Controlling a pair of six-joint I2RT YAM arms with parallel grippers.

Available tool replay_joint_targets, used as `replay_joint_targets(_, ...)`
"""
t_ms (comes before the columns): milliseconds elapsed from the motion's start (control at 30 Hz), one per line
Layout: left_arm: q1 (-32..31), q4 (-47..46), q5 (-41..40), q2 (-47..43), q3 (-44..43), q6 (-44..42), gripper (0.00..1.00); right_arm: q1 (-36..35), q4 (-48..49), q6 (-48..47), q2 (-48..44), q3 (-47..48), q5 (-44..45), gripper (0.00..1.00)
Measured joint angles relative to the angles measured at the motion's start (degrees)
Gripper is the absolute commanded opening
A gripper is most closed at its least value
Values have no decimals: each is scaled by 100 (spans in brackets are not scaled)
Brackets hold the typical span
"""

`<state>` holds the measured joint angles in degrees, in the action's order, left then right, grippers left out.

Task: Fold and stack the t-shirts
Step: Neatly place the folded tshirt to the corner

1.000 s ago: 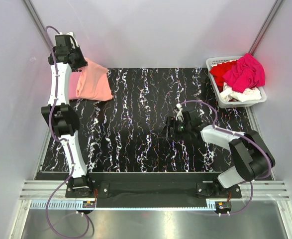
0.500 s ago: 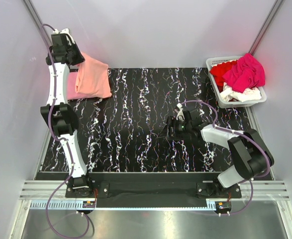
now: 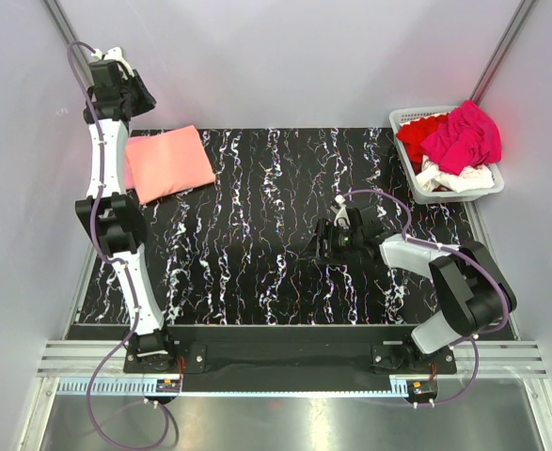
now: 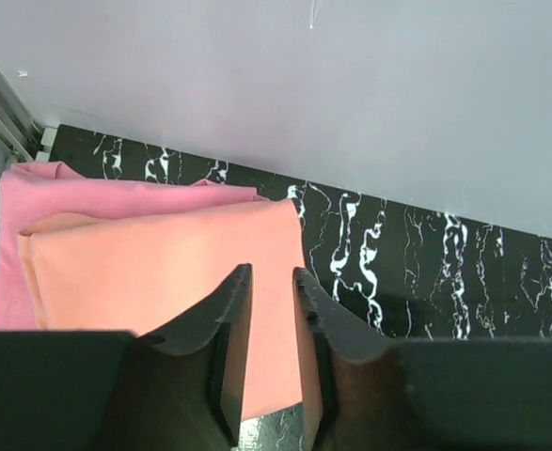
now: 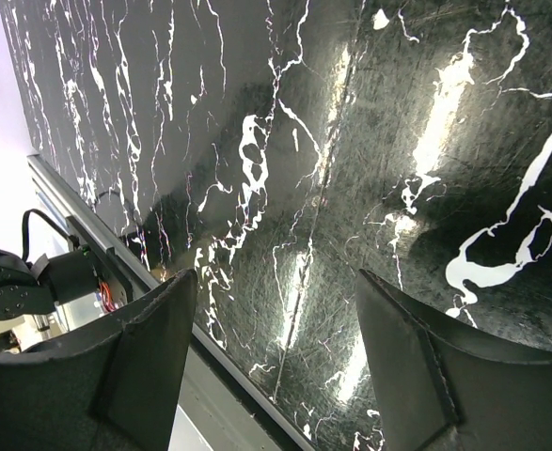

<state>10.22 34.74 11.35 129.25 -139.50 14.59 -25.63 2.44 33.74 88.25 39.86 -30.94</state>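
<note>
Over far-left corner, left gripper (image 4: 271, 282) narrowly parted, empty above salmon shirt (image 4: 153, 272) on pink shirt (image 4: 87, 193); right gripper (image 5: 276, 282) wide, empty. I'd lift straight, not snag the stack.

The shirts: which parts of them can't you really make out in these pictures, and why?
Light pink shirt: top view, mostly under the salmon shirt and behind the left arm; only edges show from the left wrist.
Basket: top view, the magenta shirt heaped on top hides how many lie below.
Salmon shirt's near edge: left wrist view, behind the fingers of the left gripper.
</note>
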Motion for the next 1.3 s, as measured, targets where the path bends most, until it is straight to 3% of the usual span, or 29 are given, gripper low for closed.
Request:
replay_joint_targets(100,13,-37,-2,0,11,-13,60,15,11,11,24,0,-20,75)
replay_joint_targets(200,15,-188,-76,-55,275,-79,68,31,46,22,55,0,-20,75)
replay_joint_targets(567,374,-339,-496,-315,2509,223,71,57,83,22,160,20,-85,76)
replay_joint_targets(767,426,-278,-1012,-275,2439,518,70,61,83,22,249,70,-177,77)
replay_joint_targets(1300,540,-533,-1423,413,2378,1019,69,63,76,17,555,315,-407,79)
